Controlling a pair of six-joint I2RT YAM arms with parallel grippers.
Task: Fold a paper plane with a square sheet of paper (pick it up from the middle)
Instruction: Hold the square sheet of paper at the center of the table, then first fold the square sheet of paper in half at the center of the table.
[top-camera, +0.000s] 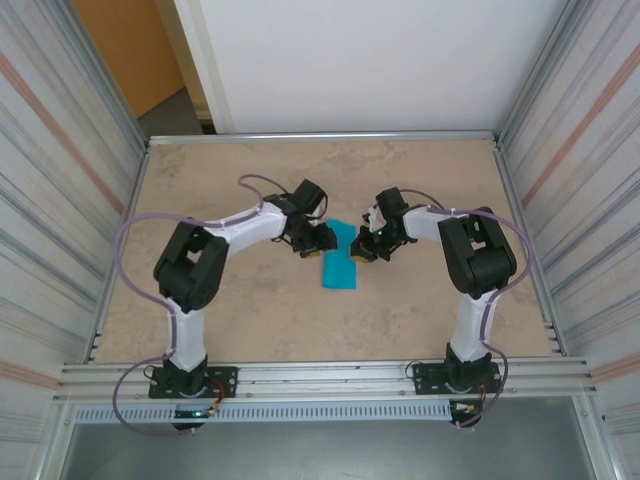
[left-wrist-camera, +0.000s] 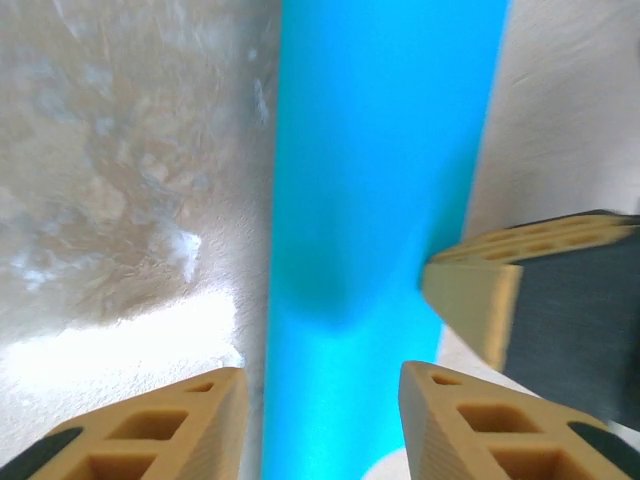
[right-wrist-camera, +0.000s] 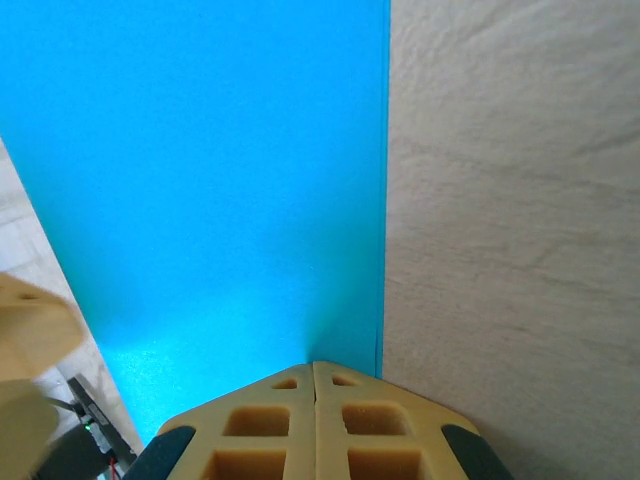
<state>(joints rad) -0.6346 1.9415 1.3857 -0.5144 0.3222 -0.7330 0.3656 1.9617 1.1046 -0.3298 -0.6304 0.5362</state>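
Note:
The square sheet of paper (top-camera: 340, 262), turquoise blue, lies flat on the table as a narrow folded rectangle, not in the shape of a paper plane. My left gripper (top-camera: 315, 245) is at its left edge. In the left wrist view the left gripper (left-wrist-camera: 320, 400) is open, low over the paper (left-wrist-camera: 380, 180), one finger on each side of the strip. My right gripper (top-camera: 365, 250) is at the strip's right edge. In the right wrist view the right gripper (right-wrist-camera: 314, 368) is shut, its joined tips resting on the paper (right-wrist-camera: 200, 180) just inside the straight edge.
The beige table (top-camera: 250, 310) is walled by metal panels left and right (top-camera: 560, 200), with a rail along the near edge (top-camera: 320, 380). The right arm's fingers (left-wrist-camera: 540, 290) stand close to my left gripper, and a left finger (right-wrist-camera: 30, 330) shows beside the right gripper.

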